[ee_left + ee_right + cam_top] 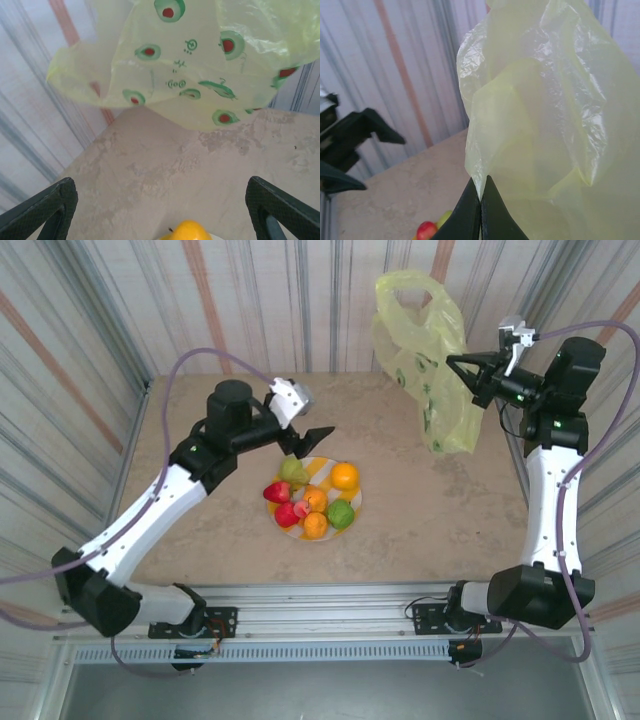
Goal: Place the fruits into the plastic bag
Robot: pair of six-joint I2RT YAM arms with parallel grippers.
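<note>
Right gripper point(481, 192): fingers pinched tight on a fold of the plastic bag point(545, 125), which hangs limp at the far right of the table
Left gripper point(318, 435): jaws spread wide, carrying nothing, poised over the plate's far edge
Fruits point(314, 500): all heaped on the striped plate point(320, 468), mid-table, well apart from the bag
Step in hand: by my judgement, grasping the bag with your left gripper too, to open it
Doing it well: pinch the bag's other side with your left fingers beside the right gripper, and hold its mouth open with both
Watch: the bag's mouth looks collapsed, so you likely need it opened before any release
</note>
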